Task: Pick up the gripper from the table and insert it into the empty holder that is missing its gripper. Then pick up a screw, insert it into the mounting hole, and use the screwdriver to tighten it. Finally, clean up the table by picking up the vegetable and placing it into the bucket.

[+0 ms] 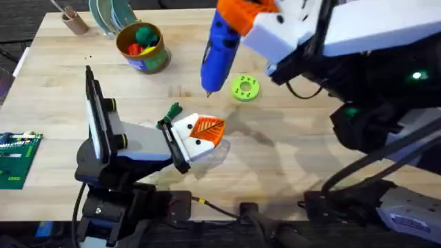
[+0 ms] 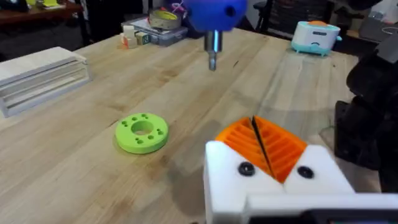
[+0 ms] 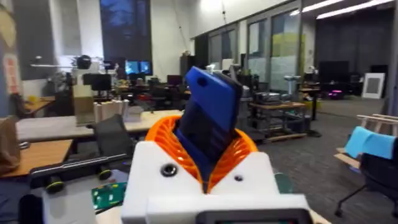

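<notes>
Pale wooden planks form the table [image 1: 289, 165] in front of you, with an office of desks and monitors behind it. Your right gripper [image 1: 238, 21] sits high over the table's far middle, its two orange ribbed pads [image 3: 163, 135] clenched around one bright blue screwdriver [image 1: 219, 49]; the tool points down, its thin metal bit [image 2: 212, 48] hanging in the air above the wood, touching nothing. Your left gripper [image 1: 200, 134] lies low over the centre of the table, its white plastic mounts carrying two orange ribbed wedge tips [image 2: 264, 144] pressed together with just a thin dark seam between them, and nothing held. Each white mount shows one black screw head [image 2: 246, 168]. Just behind this gripper, one dark green jagged leafy top of the vegetable [image 1: 172, 111] rests on the table. One flat green ring [image 1: 244, 88] with small holes lies near the bit, beside it. One round bucket [image 1: 143, 47] with a yellow rim stands at the far left, holding colourful toys.
</notes>
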